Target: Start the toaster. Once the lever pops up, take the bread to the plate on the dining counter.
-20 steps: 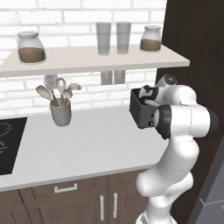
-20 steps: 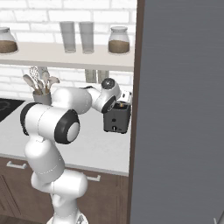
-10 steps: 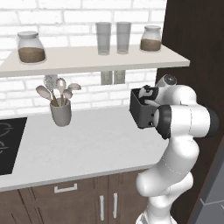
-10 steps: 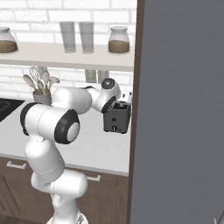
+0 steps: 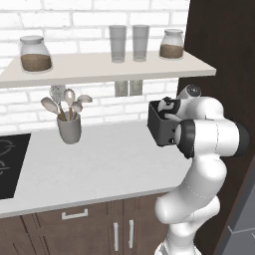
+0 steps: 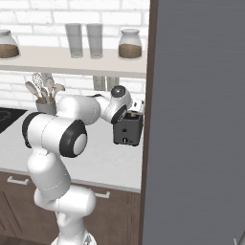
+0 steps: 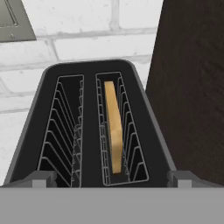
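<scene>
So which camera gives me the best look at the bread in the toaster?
The hand view: it looks straight down into the toaster, with the bread standing on edge in the right-hand slot. In the left base view the arm covers most of the toaster; the right base view shows its front and only part of its top.

Toaster (image 5: pixel 158 124) front visible in right base view

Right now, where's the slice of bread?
In the hand view, the bread slice stands in the right-hand slot of the black toaster, beside the dark wood panel.
</scene>
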### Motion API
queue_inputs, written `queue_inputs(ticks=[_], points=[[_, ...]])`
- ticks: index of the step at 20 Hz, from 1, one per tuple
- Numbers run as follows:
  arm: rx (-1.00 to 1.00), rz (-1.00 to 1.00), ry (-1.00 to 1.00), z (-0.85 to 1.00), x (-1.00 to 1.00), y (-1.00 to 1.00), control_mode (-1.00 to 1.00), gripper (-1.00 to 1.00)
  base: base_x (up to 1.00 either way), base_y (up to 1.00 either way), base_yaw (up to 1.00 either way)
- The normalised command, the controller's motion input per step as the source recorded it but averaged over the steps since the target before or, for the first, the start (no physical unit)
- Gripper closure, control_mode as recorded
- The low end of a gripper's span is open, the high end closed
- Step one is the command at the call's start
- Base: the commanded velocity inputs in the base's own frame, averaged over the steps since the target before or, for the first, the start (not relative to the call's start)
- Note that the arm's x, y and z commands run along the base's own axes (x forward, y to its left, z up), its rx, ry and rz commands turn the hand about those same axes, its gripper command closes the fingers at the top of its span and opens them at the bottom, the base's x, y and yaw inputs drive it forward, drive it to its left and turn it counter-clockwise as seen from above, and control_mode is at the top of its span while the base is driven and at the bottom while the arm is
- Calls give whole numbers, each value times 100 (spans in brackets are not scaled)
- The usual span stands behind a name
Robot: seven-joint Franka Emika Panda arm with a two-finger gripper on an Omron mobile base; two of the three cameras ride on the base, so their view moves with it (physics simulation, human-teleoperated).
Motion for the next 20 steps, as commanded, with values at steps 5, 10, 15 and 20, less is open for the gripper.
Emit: queue_inputs(ticks=[5,10,15,20], points=[[0,0,0,0,0,0,-100,-100,0,0,0],[0,0,0,0,0,0,-100,-100,0,0,0],[0,0,0,0,0,0,-100,-100,0,0,0],[0,0,0,0,0,0,-100,-100,0,0,0]])
